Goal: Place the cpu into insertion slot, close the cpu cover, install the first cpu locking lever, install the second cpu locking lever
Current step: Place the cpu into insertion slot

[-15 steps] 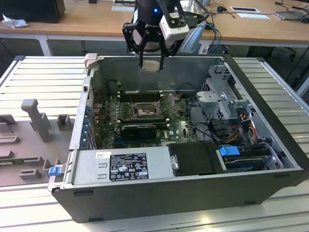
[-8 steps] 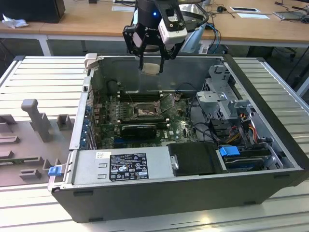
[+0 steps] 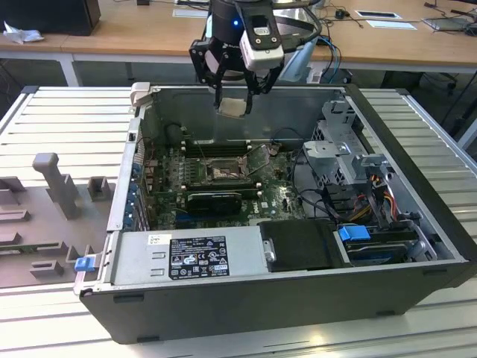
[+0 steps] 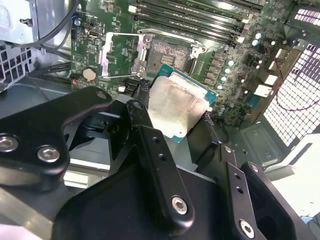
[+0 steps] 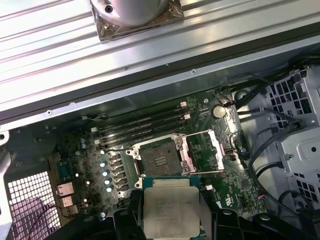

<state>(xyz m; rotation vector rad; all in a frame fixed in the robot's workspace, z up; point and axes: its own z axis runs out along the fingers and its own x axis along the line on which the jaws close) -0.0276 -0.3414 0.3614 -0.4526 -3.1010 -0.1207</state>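
Observation:
My gripper (image 3: 234,101) is shut on the cpu (image 3: 232,107), a flat square chip with a silvery top, holding it in the air above the inside of the open computer case. In both wrist views the cpu (image 4: 177,105) (image 5: 171,207) sits clamped between the black fingers (image 4: 138,116). Lower down on the green board lies the insertion slot (image 3: 222,173) (image 4: 170,55) (image 5: 159,160), uncovered, its dark centre bare. The cpu cover (image 3: 258,157) (image 4: 120,55) (image 5: 202,149) is swung open and lies beside the slot, on the exterior view's right.
Long black memory slots (image 3: 212,148) run behind the socket and a black expansion card (image 3: 215,200) lies in front of it. A grey power supply (image 3: 194,253), a drive cage (image 3: 343,160) and cables crowd the case. Grey fixtures (image 3: 56,183) stand on the slatted table.

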